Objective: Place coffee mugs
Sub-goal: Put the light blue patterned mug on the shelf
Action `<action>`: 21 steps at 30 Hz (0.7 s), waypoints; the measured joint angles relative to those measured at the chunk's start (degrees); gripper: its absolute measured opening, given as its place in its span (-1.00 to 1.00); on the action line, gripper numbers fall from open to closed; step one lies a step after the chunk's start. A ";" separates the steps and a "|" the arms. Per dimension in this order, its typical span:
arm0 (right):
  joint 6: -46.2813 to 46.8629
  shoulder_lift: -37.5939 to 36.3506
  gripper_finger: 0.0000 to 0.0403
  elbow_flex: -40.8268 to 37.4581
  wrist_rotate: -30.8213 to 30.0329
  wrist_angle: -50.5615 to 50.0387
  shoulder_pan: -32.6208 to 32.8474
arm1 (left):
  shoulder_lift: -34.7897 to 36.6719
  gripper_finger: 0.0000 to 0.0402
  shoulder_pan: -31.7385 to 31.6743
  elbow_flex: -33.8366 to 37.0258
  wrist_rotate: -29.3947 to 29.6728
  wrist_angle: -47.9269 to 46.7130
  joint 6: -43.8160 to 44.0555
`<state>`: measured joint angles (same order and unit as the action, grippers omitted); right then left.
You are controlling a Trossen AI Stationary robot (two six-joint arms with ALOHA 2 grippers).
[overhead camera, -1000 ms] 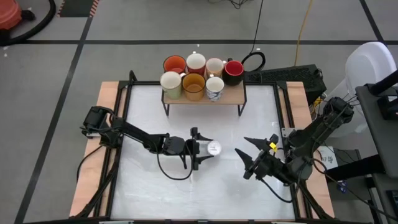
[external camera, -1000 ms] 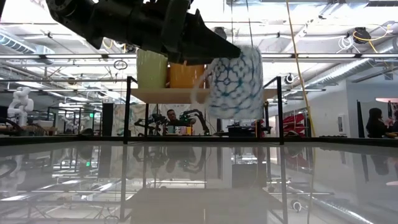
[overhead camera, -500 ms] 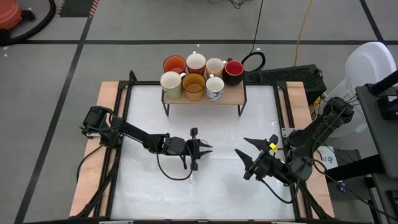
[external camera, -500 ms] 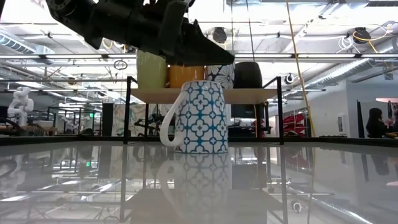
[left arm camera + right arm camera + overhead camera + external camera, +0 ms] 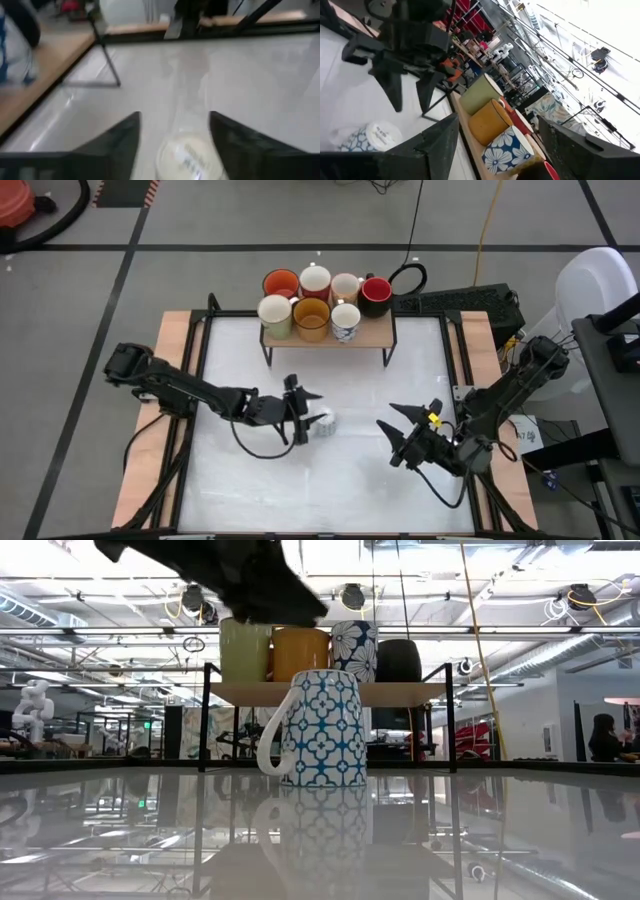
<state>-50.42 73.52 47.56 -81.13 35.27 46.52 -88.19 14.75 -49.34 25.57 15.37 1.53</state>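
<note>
The left gripper (image 5: 303,411) is standing open just beside the released patterned mug (image 5: 322,424); next it is needing to grasp this same mug again

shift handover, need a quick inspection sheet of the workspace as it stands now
surface: white table top, glossy, bare near the front
job's things: patterned mug stands rim down on the table, apart from both grippers; seven mugs on the raised wooden shelf, among them a red mug and an amber mug
clutter: nothing seen
grippers: left gripper open, hovering beside the patterned mug; right gripper open, empty, waiting at the right
cables: a yellow cable and a black cable on the floor behind the table
surroundings: grey floor; a person far off in the low view
</note>
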 joint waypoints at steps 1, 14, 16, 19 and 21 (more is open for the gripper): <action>0.04 0.00 0.26 -0.21 -0.05 0.18 -0.12 | 0.54 0.28 0.01 0.00 0.50 -2.11 1.59; 0.24 -0.07 0.26 -0.41 -1.29 3.52 -1.04 | -6.73 0.93 2.71 0.02 0.61 -5.11 18.47; 0.21 -0.07 0.26 -0.41 -2.69 3.54 -1.04 | -6.86 0.92 3.97 0.02 1.94 -6.26 20.98; 0.19 -0.07 0.26 -0.45 -4.57 3.50 -1.04 | -6.50 0.92 6.48 0.02 6.85 -12.23 24.41; 0.23 -0.07 0.26 -0.45 -4.73 3.51 -1.04 | -6.35 0.92 8.14 0.02 9.92 -15.48 27.34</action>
<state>-50.19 73.45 47.11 -85.86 38.77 45.47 -94.54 22.90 -49.32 35.48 -0.11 28.88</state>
